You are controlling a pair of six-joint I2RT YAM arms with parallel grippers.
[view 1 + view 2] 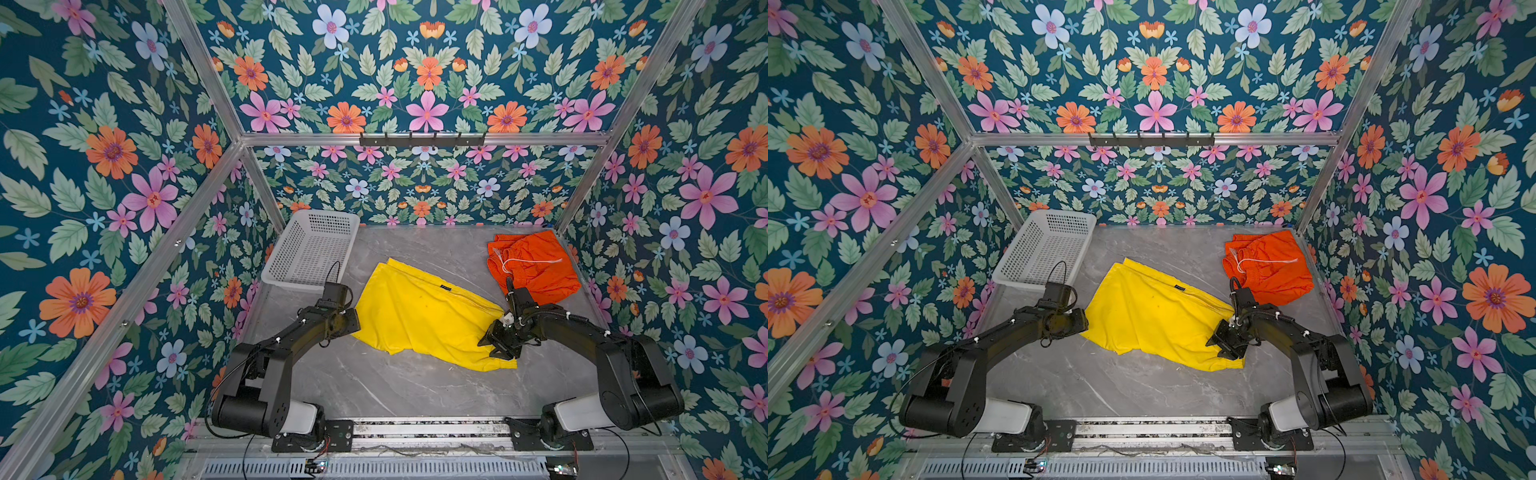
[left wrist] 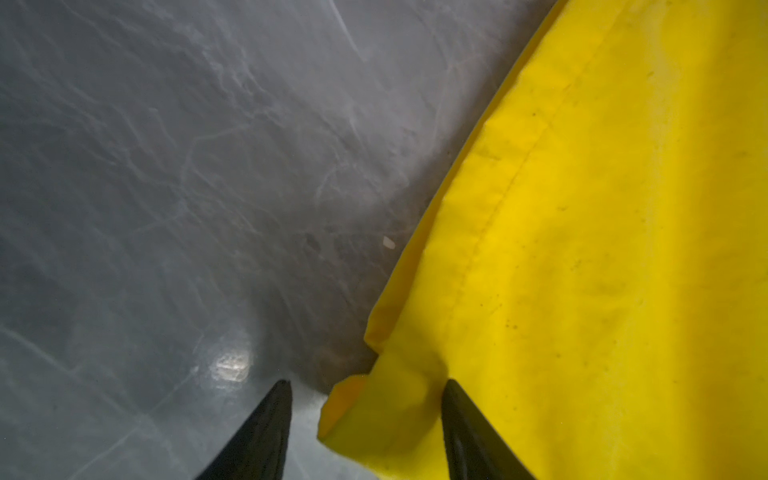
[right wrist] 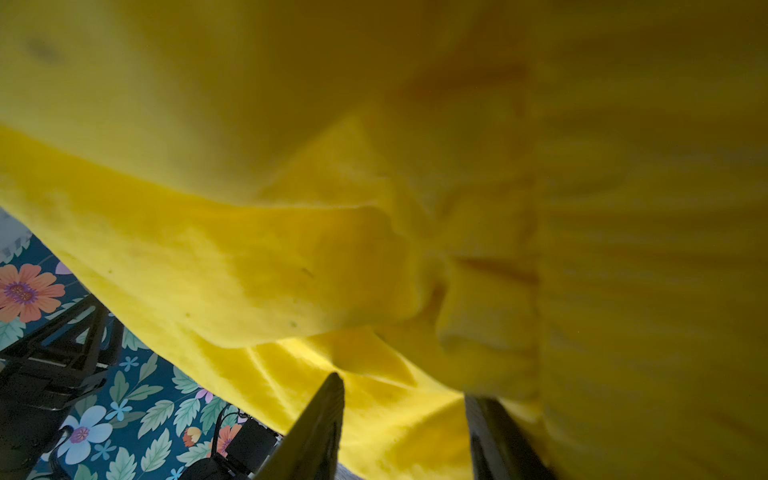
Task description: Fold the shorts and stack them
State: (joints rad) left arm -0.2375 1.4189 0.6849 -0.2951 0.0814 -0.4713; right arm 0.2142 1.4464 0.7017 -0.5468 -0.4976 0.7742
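Both on yellow shorts (image 1: 419, 316): left pincer (image 2: 368, 382) wide around a corner, right pincer (image 3: 403, 386) part open around bunched fabric.

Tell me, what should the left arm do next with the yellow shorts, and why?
Probably close the left gripper on the yellow shorts: its jaws stand open around their corner, not yet pinching it.

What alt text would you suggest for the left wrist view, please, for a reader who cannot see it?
Close-up of bright yellow shorts lying on a grey marbled table, their stitched hem running diagonally. The left gripper stands open, a corner of the fabric between its black fingertips.
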